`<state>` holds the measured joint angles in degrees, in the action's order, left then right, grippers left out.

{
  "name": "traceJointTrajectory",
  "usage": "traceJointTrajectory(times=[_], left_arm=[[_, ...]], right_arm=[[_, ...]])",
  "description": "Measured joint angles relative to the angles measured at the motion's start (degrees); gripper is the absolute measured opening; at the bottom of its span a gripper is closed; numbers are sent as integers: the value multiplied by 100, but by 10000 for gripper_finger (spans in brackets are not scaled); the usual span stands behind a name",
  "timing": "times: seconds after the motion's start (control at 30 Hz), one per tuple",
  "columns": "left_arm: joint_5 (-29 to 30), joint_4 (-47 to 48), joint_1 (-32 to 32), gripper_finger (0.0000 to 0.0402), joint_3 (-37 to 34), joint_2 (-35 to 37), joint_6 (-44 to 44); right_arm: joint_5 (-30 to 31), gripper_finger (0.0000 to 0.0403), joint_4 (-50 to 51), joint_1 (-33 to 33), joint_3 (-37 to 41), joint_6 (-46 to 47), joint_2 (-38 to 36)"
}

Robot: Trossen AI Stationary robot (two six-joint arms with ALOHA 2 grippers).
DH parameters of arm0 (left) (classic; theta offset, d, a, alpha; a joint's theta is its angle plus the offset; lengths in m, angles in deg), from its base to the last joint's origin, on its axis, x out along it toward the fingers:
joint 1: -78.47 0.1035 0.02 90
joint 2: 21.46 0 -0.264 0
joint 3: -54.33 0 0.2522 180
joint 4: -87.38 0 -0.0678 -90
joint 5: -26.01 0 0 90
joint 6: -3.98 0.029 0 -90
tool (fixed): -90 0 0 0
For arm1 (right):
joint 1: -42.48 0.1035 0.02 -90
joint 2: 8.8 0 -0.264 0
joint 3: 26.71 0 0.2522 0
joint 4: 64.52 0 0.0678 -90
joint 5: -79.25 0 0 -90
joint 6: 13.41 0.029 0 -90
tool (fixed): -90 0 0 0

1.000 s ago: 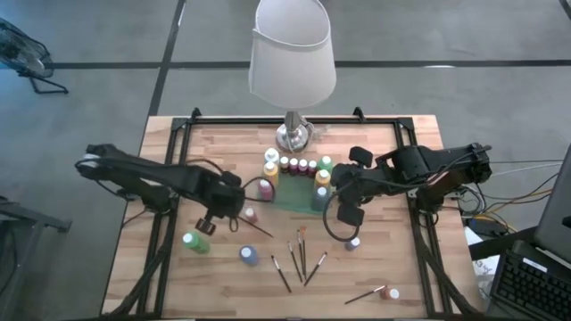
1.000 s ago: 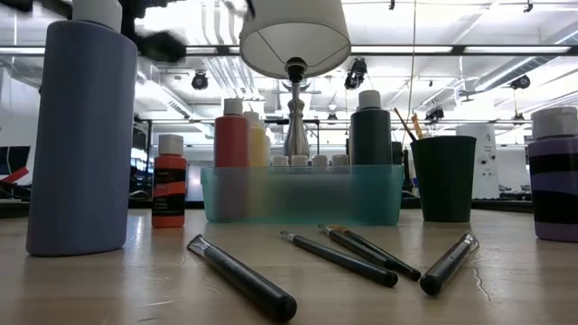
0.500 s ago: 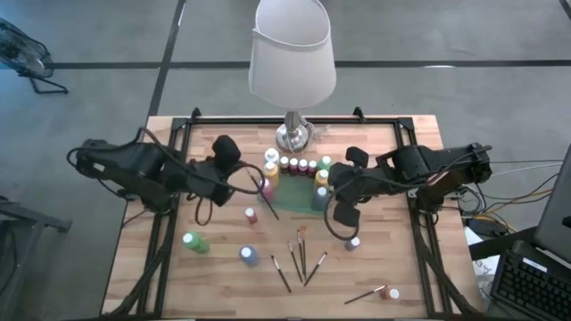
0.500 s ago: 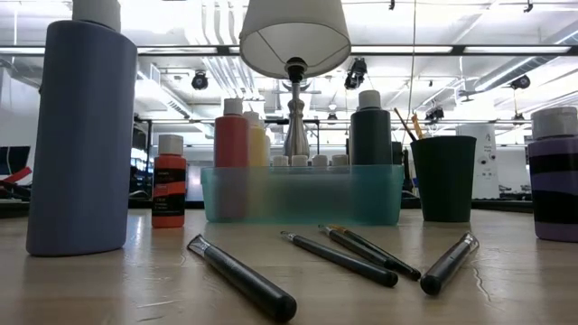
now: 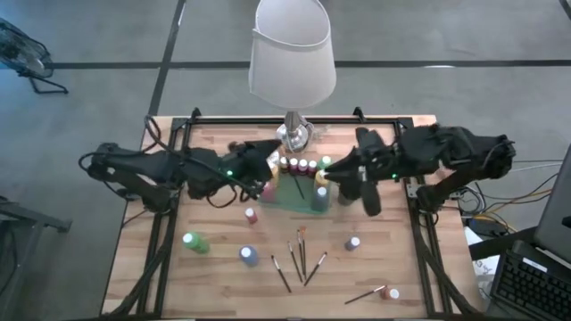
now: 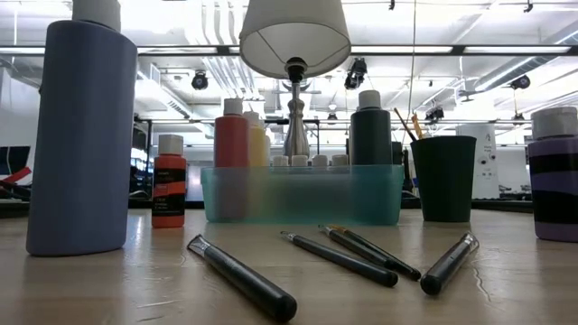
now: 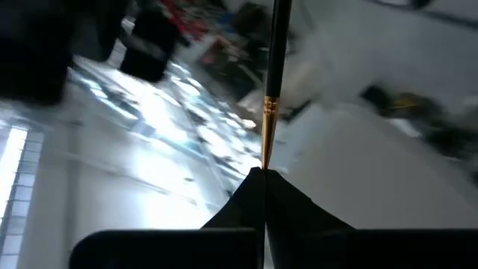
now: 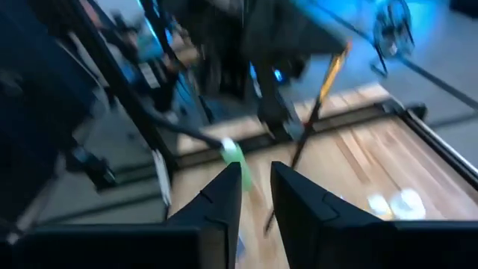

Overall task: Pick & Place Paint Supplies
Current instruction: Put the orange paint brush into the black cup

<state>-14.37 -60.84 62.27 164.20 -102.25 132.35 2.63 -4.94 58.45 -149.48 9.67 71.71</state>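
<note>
My left gripper (image 5: pixel 273 173) hovers above the teal tray's (image 5: pixel 287 198) left end, shut on a thin black paintbrush (image 7: pixel 270 112) with a gold ferrule. My right gripper (image 5: pixel 330 175) hangs above the tray's right end, facing it, fingers narrowly apart (image 8: pixel 255 196). The brush (image 8: pixel 323 93) slants toward that gap, but whether the fingers touch it I cannot tell. White-capped bottles (image 5: pixel 299 165) stand in the tray. Beside them a dark cup (image 6: pixel 442 176) holds brushes. Several brushes (image 5: pixel 299 254) and bottles lie loose on the table. Neither gripper shows in the low view. My left gripper pinches the paintbrush at its bristle end, just below the gold ferrule (image 7: pixel 264 158), between its two shut fingertips. The brush runs on along the line of the fingers, its black handle (image 7: pixel 279 37) pointing away. It is lifted clear of the table.
A white-shaded lamp (image 5: pixel 292 53) stands at the table's far middle, just behind the tray. Loose bottles: green (image 5: pixel 192 241), blue (image 5: pixel 249 255), red (image 5: pixel 251 215), another (image 5: pixel 353 242) and one by a lone brush (image 5: pixel 368 292) at the near right.
My left gripper has risen from low over the table's left middle and gone right toward the tray, rolling as it went. The paintbrush came up clear of the table with it. My right gripper has risen and tipped up toward level above the tray's right end.
</note>
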Motion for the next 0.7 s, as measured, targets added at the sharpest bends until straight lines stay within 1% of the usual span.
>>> traceJointTrajectory(times=[0.17, 0.3, 0.4, 0.47, 0.7], left_arm=[[-742, -1335, 79, 0, 0, -305, 1230], [-1375, -2104, 204, 0, 1, -504, 1841], [-1761, -2150, 290, 0, 191, -671, 2049], [-1883, -2156, 323, 0, 395, -810, 2133], [-2064, -2148, 346, 0, 974, -1266, 2397]], right_arm=[[-300, 98, -455, -11, 0, 16, -140], [-454, 121, -460, -11, 0, 346, -182], [-468, 137, -465, -11, 0, 554, -209], [-499, 148, -465, -11, 0, 671, -215], [-499, 177, -453, -13, 0, 675, -206]])
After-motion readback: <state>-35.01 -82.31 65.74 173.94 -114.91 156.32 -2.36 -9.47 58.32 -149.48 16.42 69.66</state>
